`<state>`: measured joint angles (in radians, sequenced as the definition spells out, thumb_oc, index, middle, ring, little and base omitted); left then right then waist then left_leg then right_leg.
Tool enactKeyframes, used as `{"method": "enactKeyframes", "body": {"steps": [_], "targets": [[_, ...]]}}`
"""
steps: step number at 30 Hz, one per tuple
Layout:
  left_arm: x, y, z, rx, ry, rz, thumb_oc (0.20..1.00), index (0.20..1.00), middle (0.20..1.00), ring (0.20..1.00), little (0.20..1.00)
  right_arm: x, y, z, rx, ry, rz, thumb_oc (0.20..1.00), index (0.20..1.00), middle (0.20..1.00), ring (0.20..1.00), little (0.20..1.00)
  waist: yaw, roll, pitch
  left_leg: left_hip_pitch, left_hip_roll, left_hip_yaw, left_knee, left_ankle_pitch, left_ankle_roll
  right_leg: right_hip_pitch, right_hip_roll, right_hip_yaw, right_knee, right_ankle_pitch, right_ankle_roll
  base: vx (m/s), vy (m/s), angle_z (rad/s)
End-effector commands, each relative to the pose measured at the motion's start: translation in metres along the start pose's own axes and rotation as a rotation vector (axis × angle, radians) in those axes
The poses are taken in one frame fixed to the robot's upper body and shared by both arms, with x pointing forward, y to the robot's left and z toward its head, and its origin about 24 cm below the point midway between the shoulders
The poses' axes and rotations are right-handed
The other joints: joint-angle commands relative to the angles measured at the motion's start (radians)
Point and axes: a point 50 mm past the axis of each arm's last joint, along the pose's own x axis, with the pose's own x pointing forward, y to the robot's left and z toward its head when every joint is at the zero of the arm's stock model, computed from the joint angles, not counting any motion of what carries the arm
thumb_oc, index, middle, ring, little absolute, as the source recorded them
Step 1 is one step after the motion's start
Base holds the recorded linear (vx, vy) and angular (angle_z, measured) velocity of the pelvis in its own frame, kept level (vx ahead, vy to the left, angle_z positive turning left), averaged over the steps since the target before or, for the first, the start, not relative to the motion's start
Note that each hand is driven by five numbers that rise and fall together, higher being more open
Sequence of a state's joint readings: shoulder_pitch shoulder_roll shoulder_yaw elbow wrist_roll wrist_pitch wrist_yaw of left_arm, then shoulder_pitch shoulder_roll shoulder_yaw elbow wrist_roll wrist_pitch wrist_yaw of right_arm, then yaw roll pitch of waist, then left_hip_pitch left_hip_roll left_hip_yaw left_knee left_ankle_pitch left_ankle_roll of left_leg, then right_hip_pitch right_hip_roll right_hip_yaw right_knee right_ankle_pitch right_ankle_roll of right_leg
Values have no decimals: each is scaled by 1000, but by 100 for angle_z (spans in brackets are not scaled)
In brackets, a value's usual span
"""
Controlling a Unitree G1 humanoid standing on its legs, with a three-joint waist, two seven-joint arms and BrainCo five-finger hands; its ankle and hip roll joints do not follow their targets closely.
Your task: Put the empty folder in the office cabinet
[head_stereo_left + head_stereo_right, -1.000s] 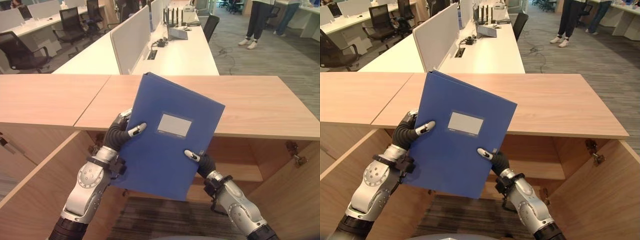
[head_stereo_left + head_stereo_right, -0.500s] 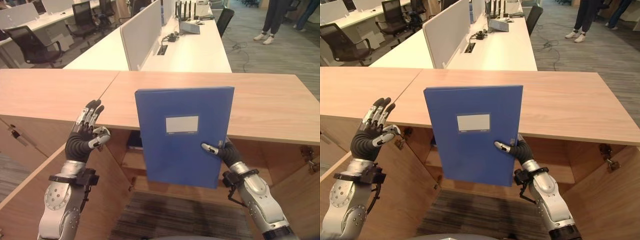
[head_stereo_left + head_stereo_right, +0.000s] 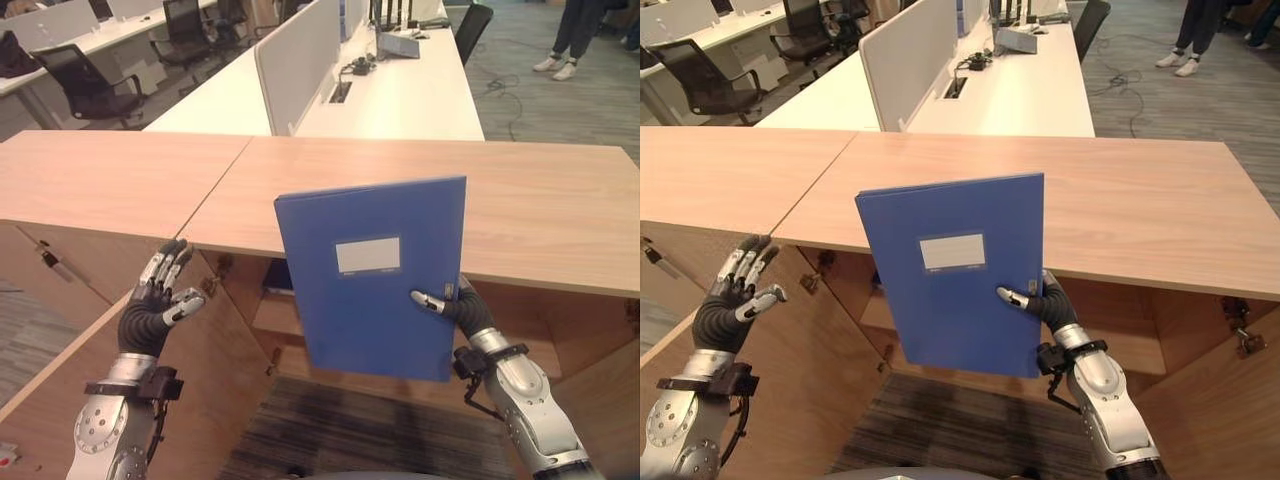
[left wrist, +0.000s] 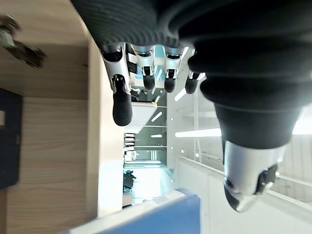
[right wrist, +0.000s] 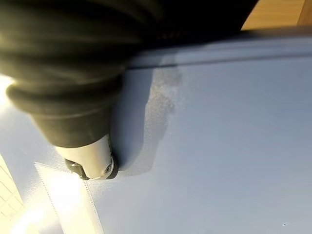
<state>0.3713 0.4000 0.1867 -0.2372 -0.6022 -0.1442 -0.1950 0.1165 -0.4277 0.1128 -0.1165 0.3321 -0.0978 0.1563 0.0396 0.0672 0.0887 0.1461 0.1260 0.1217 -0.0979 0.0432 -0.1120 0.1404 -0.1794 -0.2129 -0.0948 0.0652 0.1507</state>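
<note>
Since a second ago the left hand (image 3: pixel 150 305) has let go of the folder (image 3: pixel 375 275) and dropped away to the left, so one hand alone now carries it. That left hand hangs well apart from the folder, in front of the open left door (image 3: pixel 110 375), with its fingers straight and spread and nothing in them; its own wrist view shows the same straight fingers (image 4: pixel 122 105) against the bright office.

One blue folder stands nearly upright in the air, its face with a single pale label (image 3: pixel 368 256) turned toward the camera, its top edge overlapping the front edge of the cabinet top (image 3: pixel 560 215). It has gone from a clear tilt to almost square. The right hand (image 3: pixel 1045 305) pinches it at the lower right edge: thumb (image 3: pixel 1012 296) on the front face, the fingers behind the cover. The right wrist view shows that thumb (image 5: pixel 90 163) pressed on the blue face.

Below the top the cabinet (image 3: pixel 1110 335) stands open, two doors swung out, one on each side; the right door (image 3: pixel 1215 400) carries a metal hinge. A dark item sits on the shelf behind the folder's left edge, too hidden to name.

Behind, a long white desk (image 3: pixel 400 100) with one divider panel (image 3: pixel 300 65), several black chairs (image 3: pixel 85 85), and a person's legs (image 3: pixel 570 40) at the far right.
</note>
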Motion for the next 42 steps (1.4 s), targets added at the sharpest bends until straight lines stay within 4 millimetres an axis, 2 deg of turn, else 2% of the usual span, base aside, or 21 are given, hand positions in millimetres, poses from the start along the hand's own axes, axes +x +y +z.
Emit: {"method": "enactKeyframes", "body": {"steps": [1, 2, 3, 4, 8, 9, 10, 15, 16, 24, 25, 26, 28, 34, 38, 40, 41, 42], "targets": [[3, 6, -2, 68, 45, -69, 1000, 1000, 1000, 1000, 1000, 13, 5, 29, 5, -175, 36, 200, 200, 200, 200, 200, -1, -39, 29, 33, -4, -48, 11, -62, 2, 56, -8, 8, 18, -82, 13, 0, 0, 0], [1, 8, -8, 71, 87, -88, 1000, 1000, 1000, 1000, 1000, 13, 5, 26, -5, -158, 45, 200, 200, 200, 200, 200, 0, -38, 29, 32, -4, -47, 11, -62, 2, 56, -8, 8, 18, -82, 14, 0, 0, 0], [-7, 14, -29, 95, 218, -121, 1000, 1000, 1000, 1000, 1000, 12, 8, 16, -22, -107, 78, 200, 200, 200, 200, 200, -1, -35, 29, 31, -3, -46, 11, -60, 2, 52, -9, 7, 18, -80, 16, 0, 0, 0], [-7, 14, -29, 96, 218, -122, 1000, 1000, 1000, 1000, 1000, 12, 8, 16, -22, -107, 78, 200, 200, 200, 200, 200, -1, -35, 28, 31, -3, -46, 11, -61, 2, 52, -9, 7, 18, -80, 16, 0, 0, 0], [-27, 28, -69, 138, 462, -141, 1000, 1000, 1000, 1000, 1000, 10, 10, -5, -31, -12, 111, 200, 200, 200, 200, 200, -5, -31, 27, 30, -2, -42, 11, -56, 2, 48, -9, 11, 20, -77, 20, 0, 0, 0], [-40, 31, -89, 171, 589, -172, 1000, 1000, 1000, 1000, 1000, 8, 9, -13, -69, 31, 121, 200, 200, 200, 200, 200, -8, -29, 27, 28, -2, -39, 11, -56, 2, 44, -9, 11, 21, -75, 22, 0, 0, 0], [-40, 31, -89, 171, 589, -174, 1000, 1000, 1000, 1000, 1000, 8, 9, -13, -70, 31, 120, 200, 200, 200, 200, 200, -7, -29, 27, 28, -2, -39, 11, -56, 2, 43, -9, 11, 21, -75, 22, 0, 0, 0], [-59, 34, -121, 306, 778, -232, 1000, 1000, 1000, 1000, 1000, 2, 8, -35, -53, 118, 101, 200, 200, 200, 200, 200, -14, -28, 25, 23, -2, -36, 11, -55, 3, 33, -8, 16, 22, -73, 26, 0, 0, 0], [-65, 34, -132, 352, 837, -241, 1000, 1000, 1000, 1000, 1000, 0, 8, -44, -35, 156, 91, 200, 200, 200, 200, 200, -17, -30, 24, 20, -1, -34, 11, -54, 2, 29, -7, 17, 22, -73, 27, 0, 0, 0], [-73, 26, -156, 449, 939, -282, 1000, 1000, 1000, 1000, 1000, -6, 8, -68, -90, 285, 114, 200, 200, 200, 200, 200, -22, -30, 23, 14, -2, -32, 11, -53, 1, 21, -7, 19, 23, -71, 28, 0, 0, 0], [-79, 23, -167, 445, 988, -269, 1000, 1000, 1000, 1000, 1000, -15, 7, -85, -108, 378, 113, 200, 200, 200, 200, 200, -23, -32, 22, 12, -2, -33, 11, -52, 1, 18, -6, 17, 24, -69, 28, 0, 0, 0], [-79, 23, -167, 445, 987, -269, 1000, 1000, 1000, 1000, 1000, -15, 6, -85, -108, 378, 113, 200, 200, 200, 200, 200, -24, -32, 22, 12, -2, -33, 11, -52, 1, 18, -6, 17, 24, -69, 28, 0, 0, 0], [-84, 20, -178, 435, 1034, -233, 1000, 1000, 1000, 1000, 1000, -22, 7, -101, -99, 459, 89, 200, 200, 200, 200, 200, -25, -33, 21, 9, -4, -36, 11, -51, 1, 16, -5, 16, 24, -70, 27, 0, 0, 0], [-87, 17, -187, 401, 1063, -157, 1000, 1000, 1000, 1000, 1000, -30, 7, -121, -26, 547, 20, 200, 200, 200, 200, 200, -25, -33, 21, 6, -6, -40, 11, -51, 0, 19, -6, 9, 24, -72, 26, 0, 0, 0], [-85, 12, -192, 307, 1051, -71, 1000, 1000, 1000, 1000, 1000, -37, 10, -134, 81, 596, -60, 200, 200, 200, 200, 200, -26, -34, 18, 8, -8, -43, 11, -52, 0, 23, -8, 6, 24, -74, 25, 5, 0, 2], [-80, 4, -194, 163, 1019, 2, 1000, 1000, 1000, 1000, 1000, -43, 12, -143, 178, 627, -129, 200, 200, 200, 200, 200, -28, -35, 17, 10, -8, -47, 11, -52, 1, 27, -8, 4, 24, -75, 24, 17, 1, 5], [-79, 4, -194, 163, 1018, 2, 1000, 1000, 1000, 1000, 1000, -43, 12, -143, 178, 627, -129, 200, 200, 200, 200, 200, -28, -35, 17, 10, -8, -47, 11, -52, 1, 27, -8, 3, 24, -75, 24, 12, 0, 7], [-74, -3, -194, 40, 978, 41, 1000, 1000, 1000, 1000, 1000, -47, 13, -148, 218, 647, -158, 200, 200, 200, 200, 200, -29, -36, 16, 13, -9, -50, 11, -54, 1, 31, -8, 3, 24, -76, 23, 8, -1, 5]]}}
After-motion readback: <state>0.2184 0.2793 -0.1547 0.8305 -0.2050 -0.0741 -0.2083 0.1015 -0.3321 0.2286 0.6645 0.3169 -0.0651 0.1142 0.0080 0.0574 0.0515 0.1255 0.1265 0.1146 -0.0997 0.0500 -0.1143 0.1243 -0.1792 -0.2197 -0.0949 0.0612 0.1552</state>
